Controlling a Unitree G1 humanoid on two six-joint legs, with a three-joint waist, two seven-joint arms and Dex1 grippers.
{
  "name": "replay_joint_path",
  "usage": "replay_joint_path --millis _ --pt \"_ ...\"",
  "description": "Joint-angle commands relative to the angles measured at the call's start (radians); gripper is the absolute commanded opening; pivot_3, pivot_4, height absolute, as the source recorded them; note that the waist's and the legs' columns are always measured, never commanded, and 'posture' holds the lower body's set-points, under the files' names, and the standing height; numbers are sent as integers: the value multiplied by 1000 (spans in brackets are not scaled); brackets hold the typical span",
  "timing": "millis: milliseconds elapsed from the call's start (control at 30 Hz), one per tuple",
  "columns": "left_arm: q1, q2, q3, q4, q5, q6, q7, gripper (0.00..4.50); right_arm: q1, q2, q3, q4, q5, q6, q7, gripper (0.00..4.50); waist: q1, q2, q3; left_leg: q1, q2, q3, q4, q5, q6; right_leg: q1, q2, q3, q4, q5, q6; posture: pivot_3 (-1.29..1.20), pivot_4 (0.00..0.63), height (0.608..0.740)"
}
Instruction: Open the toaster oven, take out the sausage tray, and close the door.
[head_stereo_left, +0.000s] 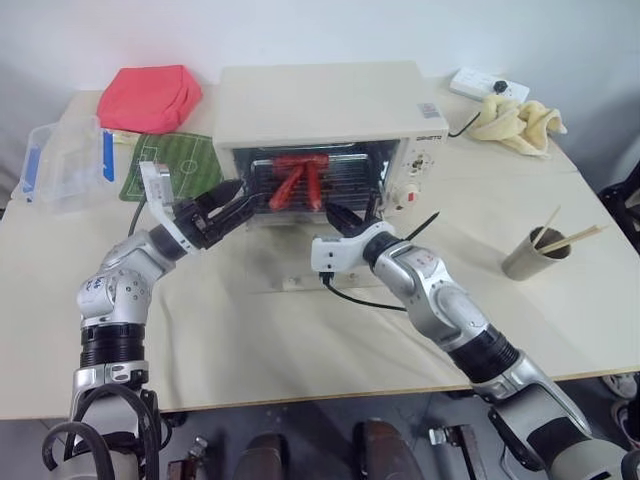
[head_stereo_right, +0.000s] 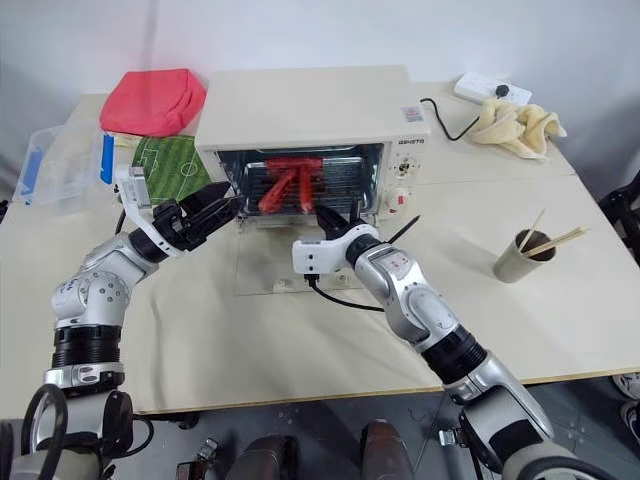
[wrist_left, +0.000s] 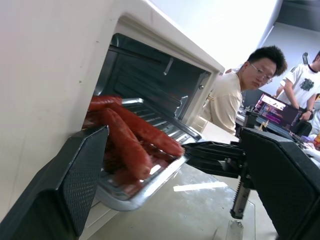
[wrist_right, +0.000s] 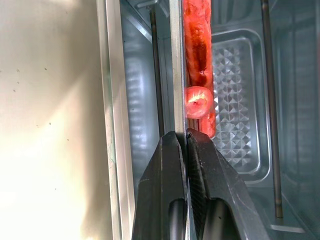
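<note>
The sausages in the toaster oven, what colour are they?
Red, the sausages show best in the left wrist view.

text: none legible | toaster oven (head_stereo_right: 300, 105) (front label too small)

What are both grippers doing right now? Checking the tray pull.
Left gripper: open, holding nothing.
Right gripper: shut on the sausage tray rim.

Cream-white toaster oven (head_stereo_left: 320, 105); red sausages (wrist_left: 131, 140) on the silver sausage tray (wrist_left: 142, 192) with a ribbed base. Beside the black left tool (head_stereo_left: 233, 200): a green mat (head_stereo_left: 170, 165) with white pitch lines and a red pouch (head_stereo_left: 150, 97).
</note>
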Motion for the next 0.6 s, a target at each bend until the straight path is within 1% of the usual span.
replay_joint_path --millis 33,200,367,500,533,600 --pt "-21 22 53 -7 -13 -14 11 4500 11 -12 -72 -131 -10 2 -10 29 5 0 0 0 0 0 0 0 0 0 0 0 0 0 0 0 150 740" --pt "-25 21 62 4 -6 -15 9 4500 47 -19 -78 -165 -23 5 10 29 19 0 0 0 0 0 1 0 0 0 0 0 0 0 0 0 150 740" --pt "-35 14 65 15 3 -21 7 4500 11 10 -49 -116 -83 18 4 29 21 0 0 0 -1 1 1 0 0 0 -1 0 0 0 0 0 150 740" --pt "-38 13 64 21 7 -26 3 4500 -5 48 -53 -92 -106 42 -2 1014 20 0 0 0 0 1 1 0 0 0 0 0 0 0 0 0 150 740" --pt "-39 13 64 20 7 -26 3 4500 -8 57 -56 -90 -110 51 -3 1492 18 0 0 0 0 0 1 0 0 0 0 0 0 0 0 0 150 740" --pt "-39 15 65 18 7 -26 3 4500 -9 72 -62 -86 -112 65 -5 2075 17 0 0 0 0 1 1 0 0 0 0 0 1 0 0 0 150 740"
